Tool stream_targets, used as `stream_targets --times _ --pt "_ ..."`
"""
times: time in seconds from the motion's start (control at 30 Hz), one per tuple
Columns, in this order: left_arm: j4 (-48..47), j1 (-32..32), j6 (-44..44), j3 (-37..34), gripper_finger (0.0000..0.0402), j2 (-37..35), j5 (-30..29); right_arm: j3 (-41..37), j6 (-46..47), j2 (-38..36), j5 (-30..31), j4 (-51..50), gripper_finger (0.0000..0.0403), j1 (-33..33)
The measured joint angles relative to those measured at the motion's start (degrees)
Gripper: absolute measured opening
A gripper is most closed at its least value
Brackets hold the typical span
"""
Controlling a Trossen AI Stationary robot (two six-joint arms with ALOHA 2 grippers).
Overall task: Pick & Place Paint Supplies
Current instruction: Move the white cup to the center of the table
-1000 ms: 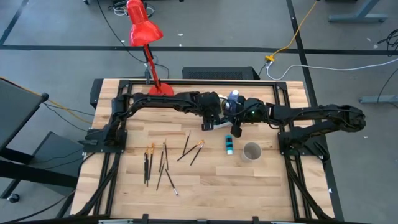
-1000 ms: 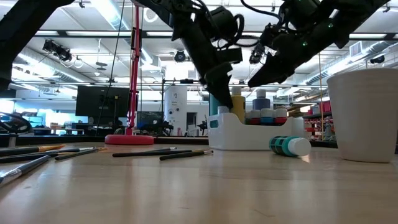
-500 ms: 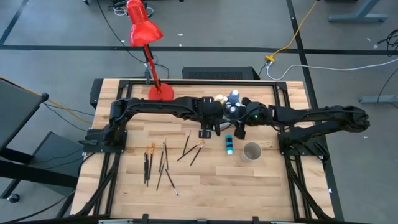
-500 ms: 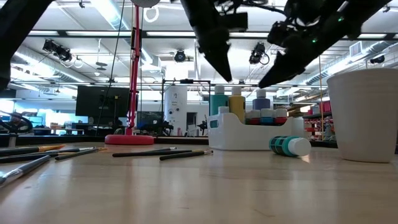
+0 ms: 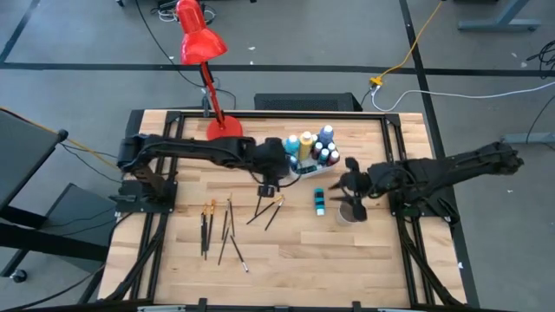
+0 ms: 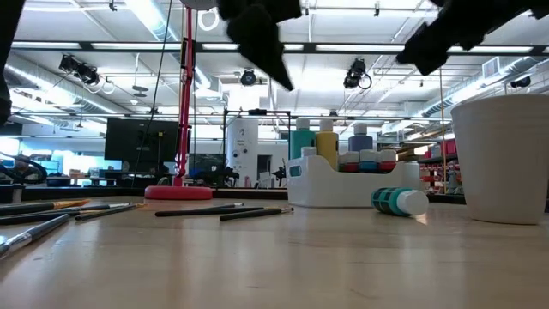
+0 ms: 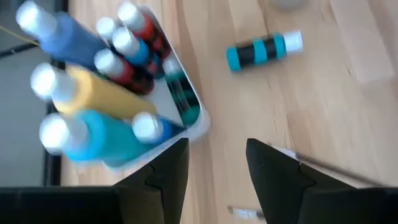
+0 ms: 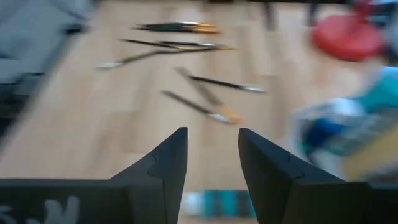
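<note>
- Over the desk (image 5: 173, 251), the high view shows the left claw (image 5: 267, 185) hanging just in front of a white caddy (image 5: 305, 169) packed with upright paint bottles (image 5: 314, 147), near the desk's back edge. The right claw (image 5: 350, 198) sits over a white cup (image 5: 350, 213). Between the 2 claws, a teal-and-black bottle (image 5: 320, 200) lies on its side on the wood. Several thin brushes (image 5: 227, 227) are scattered across the desk's left-centre, and a red lamp (image 5: 199, 39) stands at the back.
- At desk level, the low view shows the caddy (image 6: 343, 184) on the wood with teal, yellow and blue bottles rising above its rim. The fallen bottle (image 6: 399, 202) rests just in front of the caddy, apart from the cup (image 6: 502, 159) at the right edge. Brushes (image 6: 223, 210) lie flat to the left. Both arms are dark shapes overhead.
- From the left wrist, the left claw (image 7: 217, 165) is parted with nothing between its 2 fingers. Beyond them are the caddy (image 7: 196, 121), the crowded bottles (image 7: 93, 99) and the fallen bottle (image 7: 264, 50).
- From the right wrist, the right claw (image 8: 212, 162) is likewise spread and empty. This view is blurred; the brushes (image 8: 180, 62) can be made out, and what appears to be the fallen bottle (image 8: 221, 202) shows between the fingers.
</note>
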Motion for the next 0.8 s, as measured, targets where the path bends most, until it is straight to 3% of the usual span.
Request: stream_targets --times 0.17,0.3,0.5,0.8 --pt "11.7 0.0 -2.8 -10.9 0.0171 -5.7 0.7 5.7 6.4 1.4 -1.5 -9.8 0.0148 5.1" --pt "16.8 -0.5 -6.6 -15.5 0.0170 -7.9 0.7 9.9 12.8 3.6 -1.2 -19.8 0.0148 8.6" --pt "22.5 -0.7 -7.5 -17.3 0.0167 -8.2 0.3 10.1 21.2 9.1 -1.5 -27.3 0.0148 12.9" --pt "25.9 -0.7 -6.6 -17.3 0.0167 -8.2 0.8 10.1 25.6 13.4 -1.8 -28.4 0.0149 14.5"
